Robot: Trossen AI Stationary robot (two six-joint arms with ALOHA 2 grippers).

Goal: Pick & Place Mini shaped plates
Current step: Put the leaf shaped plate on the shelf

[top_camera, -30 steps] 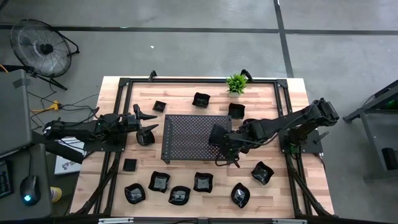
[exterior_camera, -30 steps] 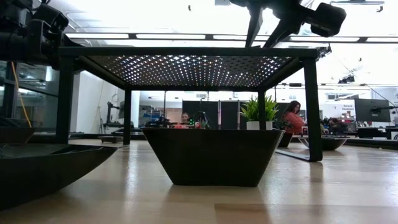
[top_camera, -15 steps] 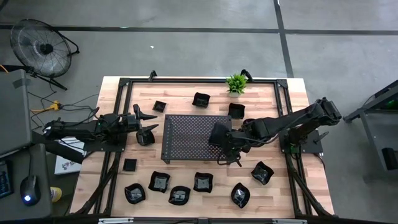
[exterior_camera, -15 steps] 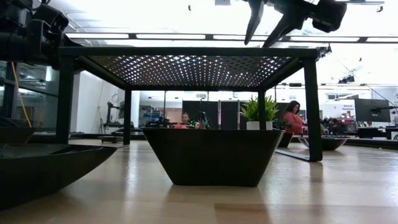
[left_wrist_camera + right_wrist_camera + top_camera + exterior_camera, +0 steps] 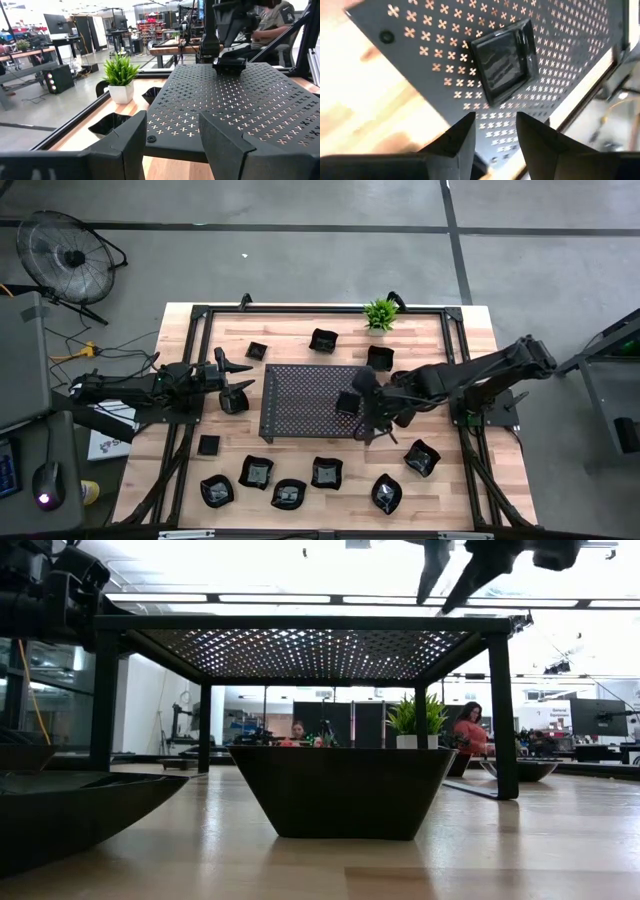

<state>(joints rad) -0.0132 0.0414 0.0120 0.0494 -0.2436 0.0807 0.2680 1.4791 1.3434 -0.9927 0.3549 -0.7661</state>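
A small glossy black square plate point(image 5: 347, 402) point(image 5: 504, 62) lies flat on the right part of the dark perforated tray point(image 5: 300, 395) point(image 5: 435, 40). My right gripper point(image 5: 366, 430) point(image 5: 495, 125) hangs open just above and beside it, slanting down, with nothing between its fingers. In the low view the right gripper point(image 5: 445, 580) stands clear above the tray top point(image 5: 310, 640). My left gripper point(image 5: 240, 377) point(image 5: 172, 130) waits open and level at the tray's left side, holding nothing. Several more black plates rest on the table in a near row point(image 5: 289, 494) and by the far edge point(image 5: 323, 340).
A small green plant point(image 5: 380, 313) stands at the far edge. The tray stands on legs, and a black dish point(image 5: 342, 790) sits on the table in front of it. A black frame point(image 5: 455, 315) rims the table. Bare wood lies between the tray and the near row.
My right gripper has risen and drawn back toward the table's right edge, rolling its wrist. The square plate, which sat under the gripper, now lies uncovered on the tray.
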